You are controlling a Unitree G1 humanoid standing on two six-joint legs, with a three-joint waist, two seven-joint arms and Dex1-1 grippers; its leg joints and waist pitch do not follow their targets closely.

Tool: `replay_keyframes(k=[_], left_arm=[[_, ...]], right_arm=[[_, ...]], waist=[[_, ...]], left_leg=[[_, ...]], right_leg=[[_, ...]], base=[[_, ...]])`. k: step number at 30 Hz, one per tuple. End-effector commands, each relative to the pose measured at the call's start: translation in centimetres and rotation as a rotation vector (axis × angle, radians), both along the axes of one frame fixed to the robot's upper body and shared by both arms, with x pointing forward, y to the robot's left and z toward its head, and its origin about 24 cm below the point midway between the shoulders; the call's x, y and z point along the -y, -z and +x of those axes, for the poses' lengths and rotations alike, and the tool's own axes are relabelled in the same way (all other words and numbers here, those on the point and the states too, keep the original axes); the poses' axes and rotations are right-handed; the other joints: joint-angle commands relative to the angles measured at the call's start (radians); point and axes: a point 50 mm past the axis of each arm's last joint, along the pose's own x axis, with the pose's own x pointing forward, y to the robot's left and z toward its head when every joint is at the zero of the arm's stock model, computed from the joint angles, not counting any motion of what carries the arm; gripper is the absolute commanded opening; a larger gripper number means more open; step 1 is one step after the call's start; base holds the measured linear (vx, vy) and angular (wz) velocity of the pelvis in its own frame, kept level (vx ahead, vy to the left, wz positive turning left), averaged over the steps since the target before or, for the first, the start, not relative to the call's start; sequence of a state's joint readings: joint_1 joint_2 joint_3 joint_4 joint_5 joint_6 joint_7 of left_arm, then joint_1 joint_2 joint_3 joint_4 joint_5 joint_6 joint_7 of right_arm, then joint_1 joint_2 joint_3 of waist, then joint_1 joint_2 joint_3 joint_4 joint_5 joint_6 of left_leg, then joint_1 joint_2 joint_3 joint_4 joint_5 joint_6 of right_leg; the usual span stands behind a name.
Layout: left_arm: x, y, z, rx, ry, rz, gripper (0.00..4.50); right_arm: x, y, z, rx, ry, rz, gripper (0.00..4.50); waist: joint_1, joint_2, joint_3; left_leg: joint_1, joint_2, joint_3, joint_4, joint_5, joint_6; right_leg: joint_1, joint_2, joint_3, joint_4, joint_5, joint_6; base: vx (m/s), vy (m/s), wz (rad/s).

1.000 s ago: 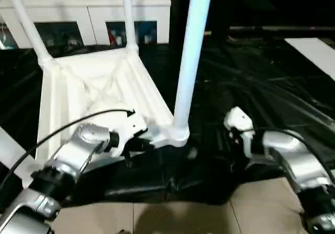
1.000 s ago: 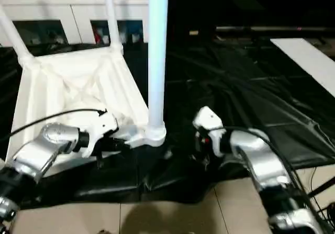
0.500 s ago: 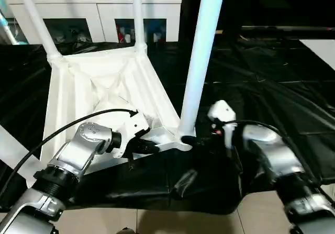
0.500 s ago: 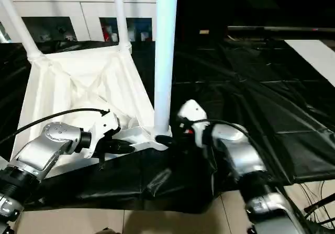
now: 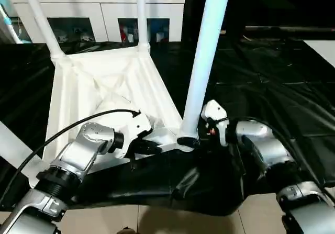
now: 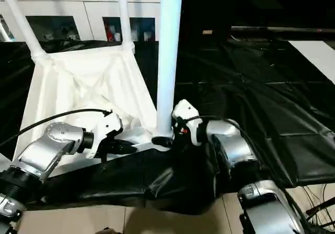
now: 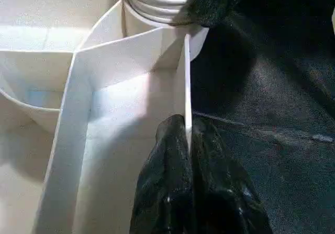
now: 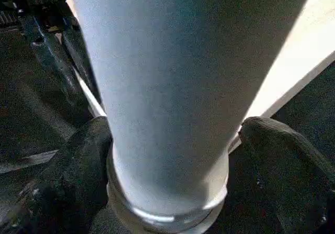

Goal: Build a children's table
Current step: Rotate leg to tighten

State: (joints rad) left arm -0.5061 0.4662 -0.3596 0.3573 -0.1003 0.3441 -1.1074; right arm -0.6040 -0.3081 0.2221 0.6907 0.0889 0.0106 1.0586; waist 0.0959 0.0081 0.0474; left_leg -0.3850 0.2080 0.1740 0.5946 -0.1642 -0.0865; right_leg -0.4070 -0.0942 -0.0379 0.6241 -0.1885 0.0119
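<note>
At the near edge of the black-draped work table (image 5: 272, 82), left gripper (image 7: 187, 140) clamped on the thin rim wall of the upturned tabletop (image 5: 99, 82). Beside it, right gripper (image 8: 172, 155) straddles the base of the near corner leg (image 5: 207, 61), fingers (image 8: 282, 155) spread either side. Farther back, 2 more legs (image 5: 140, 14) stand upright.

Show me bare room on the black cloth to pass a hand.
Free: the black cloth right of the near leg. Crowded: the tabletop corner, where the left gripper and right gripper meet.
</note>
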Motion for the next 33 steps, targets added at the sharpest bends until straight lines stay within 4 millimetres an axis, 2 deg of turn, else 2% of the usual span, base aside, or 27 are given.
replay_keyframes(k=[1,2,3,6,9,12,21,23,27,28,31,32,33], left_arm=[[1.2,0.7,-0.8,-0.047,0.052,-0.055,0.00],[1.1,0.8,-0.8,-0.047,0.051,-0.053,0.00],[1.1,0.8,-0.8,-0.048,0.051,-0.051,0.00],[1.1,0.8,-0.8,-0.049,0.051,-0.050,0.00],[1.0,0.8,-0.8,-0.048,0.049,-0.046,0.00],[0.9,0.9,-0.8,-0.052,0.045,-0.046,0.00],[0.8,0.9,-0.9,-0.055,0.031,-0.054,0.00],[1.3,1.0,-0.4,-0.041,-0.042,-0.080,0.00],[2.2,1.4,0.0,-0.038,-0.107,-0.102,0.00],[2.6,1.5,0.1,-0.039,-0.124,-0.105,0.00],[4.5,2.4,1.1,-0.024,-0.234,-0.099,0.00],[4.8,2.5,1.3,-0.023,-0.249,-0.098,0.00],[5.4,2.6,1.5,-0.028,-0.276,-0.104,0.00]], right_arm=[[0.0,-0.5,0.4,0.017,-0.007,0.008,3.80],[0.0,-0.5,0.4,0.016,-0.008,0.008,3.75],[0.0,-0.5,0.4,0.015,-0.009,0.007,3.48],[0.0,-0.3,0.3,0.011,-0.016,0.001,3.34],[0.0,-0.2,0.4,0.009,-0.017,0.001,2.96],[0.0,0.0,0.4,0.005,-0.014,0.002,2.80],[-0.3,0.4,0.3,0.002,0.048,0.075,2.73],[-0.6,1.1,0.4,0.005,0.193,0.142,2.73],[-1.1,2.1,0.3,-0.008,0.334,0.184,2.72],[-1.4,2.3,0.3,-0.012,0.366,0.191,2.72],[-2.9,3.7,0.5,-0.001,0.570,0.155,2.72],[-3.1,3.8,0.6,0.001,0.602,0.146,2.72],[-3.5,4.0,0.8,0.015,0.657,0.122,2.72]], waist=[[-0.005,-0.006,-0.064],[-0.005,-0.006,-0.063],[-0.005,-0.006,-0.063],[-0.005,-0.006,-0.063],[-0.006,-0.007,-0.063],[-0.005,-0.006,-0.062],[-0.011,-0.005,-0.061],[-0.012,0.000,-0.060],[-0.019,-0.003,-0.059],[-0.019,0.000,-0.059],[-0.023,0.009,-0.059],[-0.024,0.005,-0.059],[-0.025,0.006,-0.059]], left_leg=[[0.016,0.011,0.006,-0.075,-0.244,0.027],[0.016,0.012,0.005,-0.075,-0.247,0.029],[0.017,0.012,0.006,-0.076,-0.253,0.028],[0.018,0.012,0.005,-0.076,-0.273,0.024],[0.016,0.012,0.004,-0.077,-0.266,0.025],[0.016,0.012,0.004,-0.077,-0.264,0.026],[0.015,0.012,0.003,-0.080,-0.284,0.021],[0.018,0.013,0.003,-0.081,-0.293,0.016],[0.015,0.009,0.002,-0.084,-0.297,0.001],[0.017,0.009,0.003,-0.083,-0.300,0.000],[0.019,0.007,0.004,-0.083,-0.306,-0.008],[0.018,0.004,0.002,-0.084,-0.315,-0.014],[0.019,0.003,0.002,-0.084,-0.327,-0.013]], right_leg=[[0.043,-0.030,0.024,-0.071,-0.170,-0.230],[0.043,-0.030,0.024,-0.071,-0.172,-0.229],[0.043,-0.030,0.024,-0.072,-0.181,-0.228],[0.041,-0.032,0.024,-0.075,-0.211,-0.226],[0.042,-0.030,0.024,-0.073,-0.202,-0.228],[0.042,-0.031,0.024,-0.074,-0.205,-0.227],[0.041,-0.031,0.024,-0.076,-0.231,-0.222],[0.038,-0.032,0.025,-0.078,-0.245,-0.219],[0.041,-0.031,0.025,-0.082,-0.277,-0.201],[0.036,-0.031,0.027,-0.085,-0.285,-0.196],[0.030,-0.030,0.027,-0.090,-0.290,-0.192],[0.034,-0.030,0.025,-0.092,-0.317,-0.179],[0.031,-0.031,0.025,-0.096,-0.349,-0.169]], base=[[0.000,0.000,0.00],[0.000,0.000,0.00],[0.000,0.000,0.00],[0.000,0.000,0.00],[0.000,0.000,0.00],[0.000,0.000,0.00],[0.000,0.000,0.00],[0.000,0.000,0.00],[0.000,0.000,0.00],[0.000,0.000,0.00],[0.000,0.000,0.00],[0.000,0.000,0.00],[0.000,0.000,0.00]])
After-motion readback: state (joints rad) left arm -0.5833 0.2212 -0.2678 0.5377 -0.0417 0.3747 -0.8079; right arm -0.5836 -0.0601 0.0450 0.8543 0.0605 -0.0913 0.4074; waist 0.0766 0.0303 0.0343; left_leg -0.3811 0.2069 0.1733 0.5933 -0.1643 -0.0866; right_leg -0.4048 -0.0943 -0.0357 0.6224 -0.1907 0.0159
